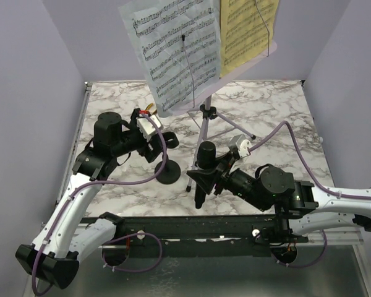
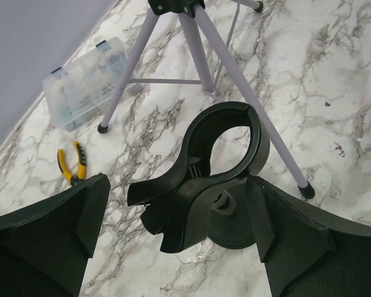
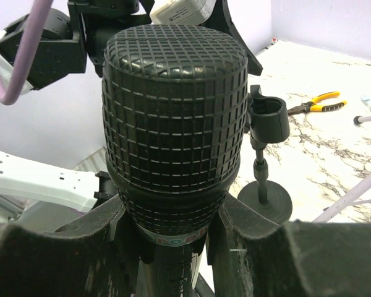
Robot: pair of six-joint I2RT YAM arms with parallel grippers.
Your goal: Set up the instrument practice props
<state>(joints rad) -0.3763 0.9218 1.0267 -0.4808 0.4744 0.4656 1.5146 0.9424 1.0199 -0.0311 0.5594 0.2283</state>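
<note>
The lilac music stand point(image 1: 204, 120) stands in the middle of the table. It holds a white page point(image 1: 173, 52) and a yellow page point(image 1: 244, 31). Its tripod legs also show in the left wrist view point(image 2: 191, 37). The short black mic stand point(image 1: 167, 172) stands in front of it, with its clip point(image 2: 219, 154) empty. My left gripper point(image 2: 179, 216) is open, with its fingers on either side of the clip's handles. My right gripper point(image 3: 173, 247) is shut on the black microphone point(image 3: 173, 105) and holds it upright just right of the mic stand point(image 3: 264, 154). The microphone also shows in the top view point(image 1: 205, 151).
Yellow-handled pliers point(image 2: 74, 164) and a clear compartment box point(image 2: 86, 80) lie at the back left, near a tripod foot. Lilac walls close in the marble table point(image 1: 284, 117) on three sides. The two arms are close together at the middle front.
</note>
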